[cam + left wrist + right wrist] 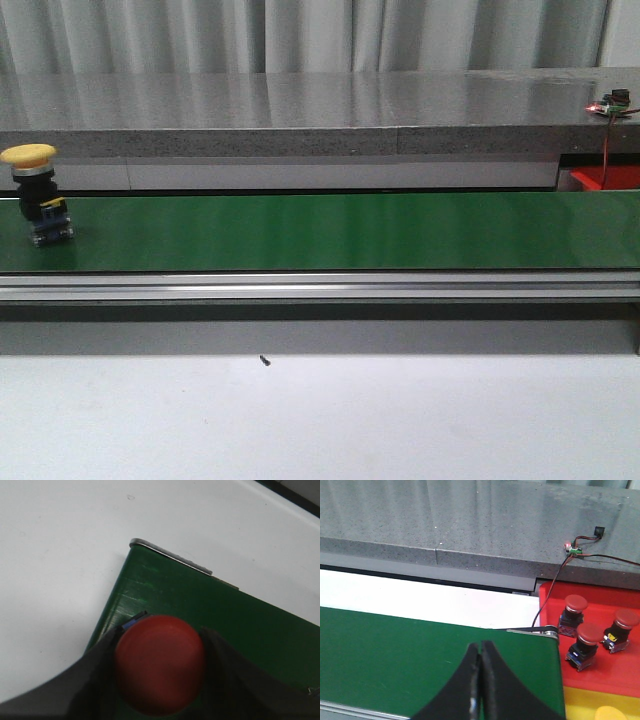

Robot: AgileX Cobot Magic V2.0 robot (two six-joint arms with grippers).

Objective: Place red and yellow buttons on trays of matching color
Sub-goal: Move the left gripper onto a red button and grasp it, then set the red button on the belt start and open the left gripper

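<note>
1. So my left gripper (160, 680) is pinching a red button (161, 670) by its cap, one finger on each side, above the corner of the green belt (240, 630). That one needs to end up in the red tray (600, 630), which sits off the far end of the belt.
2. My right gripper (481, 680) has its fingers pressed together, holding nothing, hanging over the belt near the trays.
3. Three red buttons are already in the red tray, and the yellow tray (585, 707) is just beside it, so I'd aim for the bare red patch, not the boundary.
4. A yellow button (35, 195) stands upright at the left end of the belt. Leave it for later.
5. Tip: keep the cap level so it doesn't slip, and lower it right down before letting go, otherwise it probably topples.
</note>
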